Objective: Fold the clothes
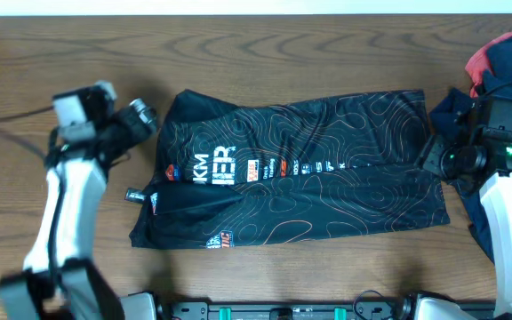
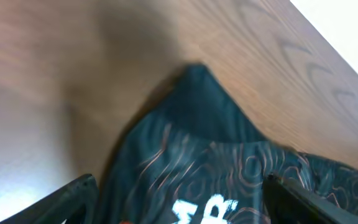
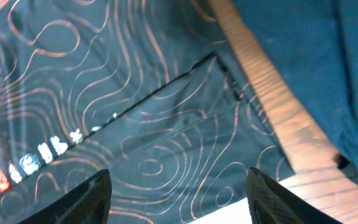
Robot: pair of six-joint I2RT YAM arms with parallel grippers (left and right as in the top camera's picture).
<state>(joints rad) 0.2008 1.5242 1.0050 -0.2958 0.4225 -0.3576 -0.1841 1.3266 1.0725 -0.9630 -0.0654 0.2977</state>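
The clothes include a black jersey [image 1: 292, 169] with orange contour lines and a row of logos, lying flat and folded lengthwise in the middle of the table. My left gripper [image 1: 145, 120] hovers open over its upper left corner, fingers spread wide either side of the fabric [image 2: 216, 155], nothing held. My right gripper [image 1: 436, 158] is open above the jersey's right edge; the cloth [image 3: 135, 124] lies between and below its fingertips [image 3: 95, 193]. A navy garment [image 1: 456, 111] and a red one [image 1: 480, 60] are piled at the right.
A strip of bare wood [image 3: 272, 106] separates the jersey from the navy garment [image 3: 309, 62]. A thin dark cable [image 1: 12, 133] trails from my left arm at the far left. The arm bases [image 1: 283, 311] line the front edge.
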